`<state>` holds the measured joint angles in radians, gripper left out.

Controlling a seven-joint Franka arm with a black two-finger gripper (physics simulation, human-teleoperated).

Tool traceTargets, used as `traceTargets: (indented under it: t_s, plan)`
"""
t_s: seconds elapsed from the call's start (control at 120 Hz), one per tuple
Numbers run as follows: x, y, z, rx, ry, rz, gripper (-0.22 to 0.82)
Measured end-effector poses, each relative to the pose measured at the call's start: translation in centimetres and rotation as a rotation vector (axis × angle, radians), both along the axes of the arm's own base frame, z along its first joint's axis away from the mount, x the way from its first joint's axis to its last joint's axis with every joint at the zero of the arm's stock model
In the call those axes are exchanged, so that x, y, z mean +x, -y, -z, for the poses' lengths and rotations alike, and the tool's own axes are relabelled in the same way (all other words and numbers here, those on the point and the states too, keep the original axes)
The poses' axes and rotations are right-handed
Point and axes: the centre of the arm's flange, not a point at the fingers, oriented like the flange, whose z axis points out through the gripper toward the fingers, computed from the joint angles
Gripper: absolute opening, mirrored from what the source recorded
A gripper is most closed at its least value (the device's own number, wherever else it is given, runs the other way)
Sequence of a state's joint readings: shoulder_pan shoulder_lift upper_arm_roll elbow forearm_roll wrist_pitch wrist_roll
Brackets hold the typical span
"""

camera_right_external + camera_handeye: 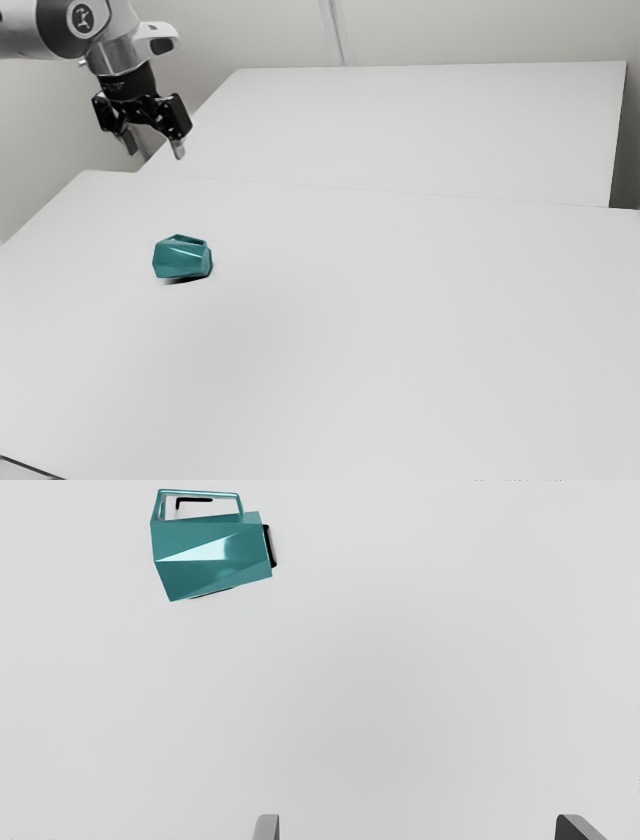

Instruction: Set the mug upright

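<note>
White table [400, 350]: mug [182, 261] on side, axis roughly level, handle [200, 493] away from spread hand [155, 150].

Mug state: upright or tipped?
Tipped. The mug lies on its side on the table, its body lengthwise along the surface.

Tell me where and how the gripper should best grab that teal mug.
I'd come from above and pinch the outer bar of the handle, one of the open fingers passing through the loop. The mug lies on its side, its handle jutting out sideways from the body, and the loop's opening shows tabletop, so there's probably room.
</note>
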<state>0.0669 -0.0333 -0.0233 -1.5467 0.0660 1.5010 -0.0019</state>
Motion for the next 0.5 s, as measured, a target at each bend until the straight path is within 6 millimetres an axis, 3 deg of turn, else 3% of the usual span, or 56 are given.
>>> traceTargets:
  t_s: [0.3,0.5]
  plan:
    - [-0.2,0.3,-0.3,-0.019,0.005,0.006,0.6]
    - [-0.9,-3.1,-0.4,-0.02,0.004,-0.057,0.6]
